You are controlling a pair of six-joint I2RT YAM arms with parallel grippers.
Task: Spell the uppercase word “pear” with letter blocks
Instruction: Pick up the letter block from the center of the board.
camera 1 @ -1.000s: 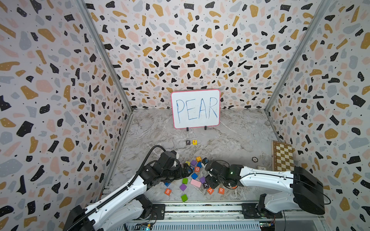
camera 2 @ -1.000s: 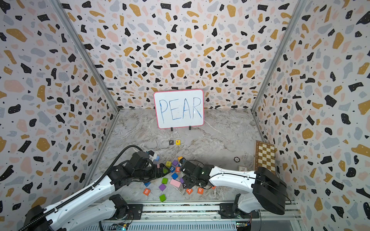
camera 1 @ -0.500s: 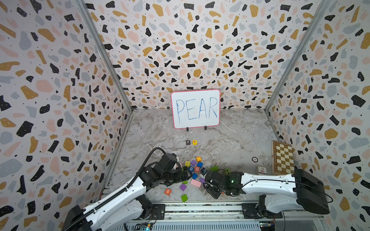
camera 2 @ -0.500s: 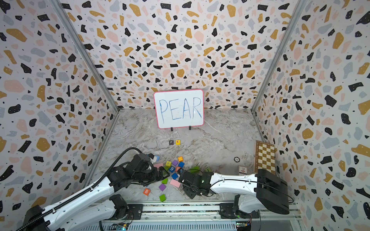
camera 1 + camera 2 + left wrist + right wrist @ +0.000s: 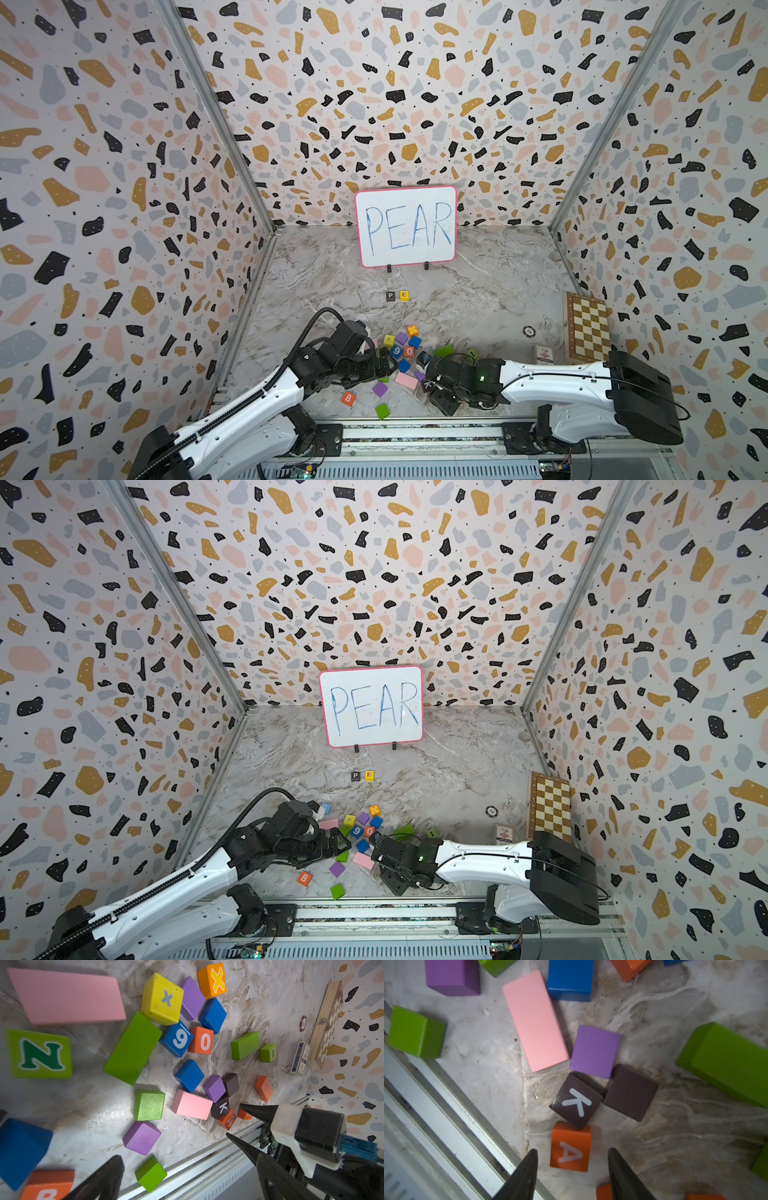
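The dark P block and the yellow E block stand side by side at mid-table, in front of the whiteboard. The orange A block lies near the front rail. My right gripper is open and straddles it, with a gap on each side. Another orange cube sits right beside A, its letter mostly hidden by a finger. My left gripper hovers open and empty over the left of the pile.
A dark K cube touches A's far corner, with a plain dark cube, a purple cube and a pink slab close by. An orange B cube lies front left. The metal rail runs beside the right gripper. A chessboard lies at far right.
My right gripper has moved toward the front edge and come down over the A block, hiding it in the top views, and its jaws have widened. The left arm has barely shifted.
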